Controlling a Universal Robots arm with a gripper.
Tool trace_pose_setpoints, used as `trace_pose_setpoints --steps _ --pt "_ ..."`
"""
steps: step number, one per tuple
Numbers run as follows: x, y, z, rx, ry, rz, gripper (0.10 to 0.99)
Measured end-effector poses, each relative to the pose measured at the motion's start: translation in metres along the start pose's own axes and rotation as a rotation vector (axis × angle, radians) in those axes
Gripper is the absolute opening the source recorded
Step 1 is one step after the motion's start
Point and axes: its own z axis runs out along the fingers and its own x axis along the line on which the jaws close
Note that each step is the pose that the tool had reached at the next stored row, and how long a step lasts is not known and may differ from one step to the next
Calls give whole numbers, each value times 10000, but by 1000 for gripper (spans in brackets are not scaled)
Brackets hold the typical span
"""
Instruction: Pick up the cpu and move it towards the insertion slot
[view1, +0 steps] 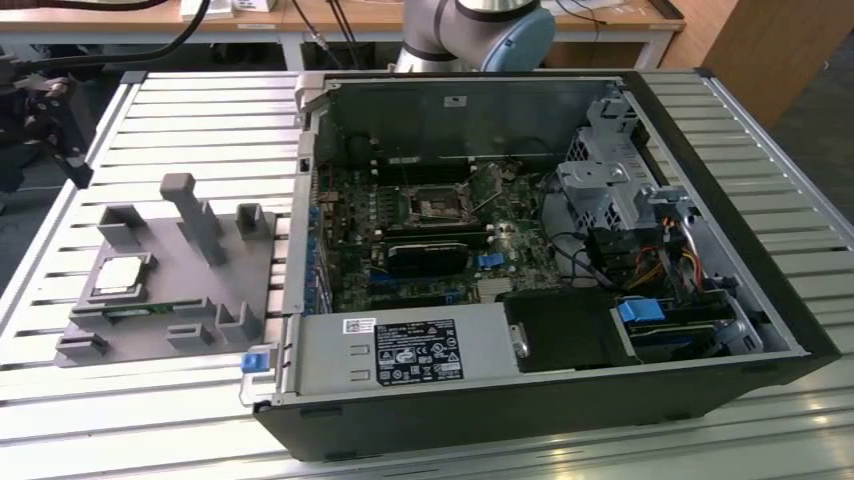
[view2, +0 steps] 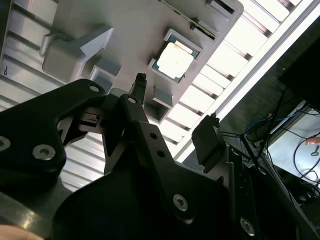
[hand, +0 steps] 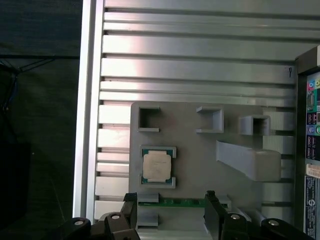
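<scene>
The gripper (hand: 170, 212), fingers (hand: 212, 215) spread wide and empty, hangs near the cpu (hand: 158, 166) seated in a grey holder (hand: 200, 155) — a clean pick probably needs centring over it, level.

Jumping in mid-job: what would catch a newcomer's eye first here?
The open computer case dominates the exterior view's right, its insertion slot mid-motherboard. On that view's left, the cpu lies seated in a grey holder; in the first wrist view the open end effector hovers near it, empty.
</scene>
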Motion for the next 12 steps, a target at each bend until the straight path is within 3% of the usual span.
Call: trace_pose_setpoints --steps 12 --pt "0 -2 43 3 -1 0 647"
